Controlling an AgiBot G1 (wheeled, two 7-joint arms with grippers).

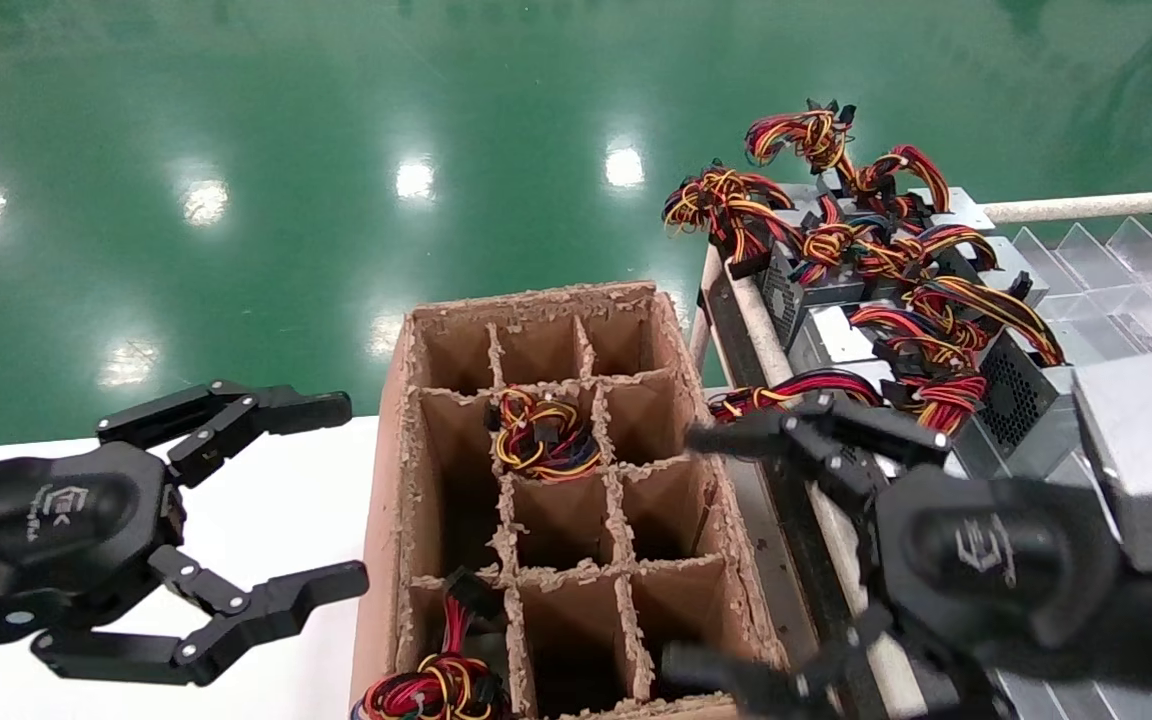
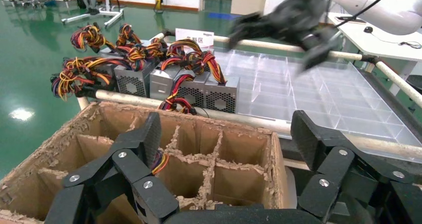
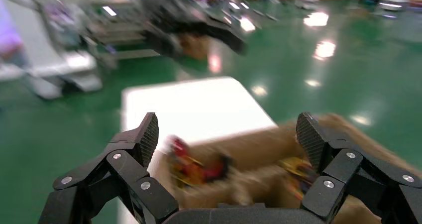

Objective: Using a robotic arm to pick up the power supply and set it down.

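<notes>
A power supply's yellow, red and purple-blue wire bundle [image 1: 544, 437] sticks out of the middle cell of the cardboard box [image 1: 388, 480]; its metal body is hidden down in the cell. My right gripper [image 1: 686, 550] is open and empty, hovering over the box's right side by the rack rail. The left wrist view shows it as a blurred shape [image 2: 283, 22] on its white arm [image 2: 383, 5]. My left gripper [image 1: 348, 495] is open and empty over the white table [image 1: 276, 500], left of the box. Its wrist view looks between its fingers [image 2: 226, 134] into the cells.
Several silver-grey power supplies [image 1: 836, 290] with red, orange and yellow wires crowd the rack to the right of the box. Clear plastic dividers [image 1: 1116, 260] lie to the right of them. Another wire bundle [image 1: 436, 685] fills the near left cell. Green floor lies beyond.
</notes>
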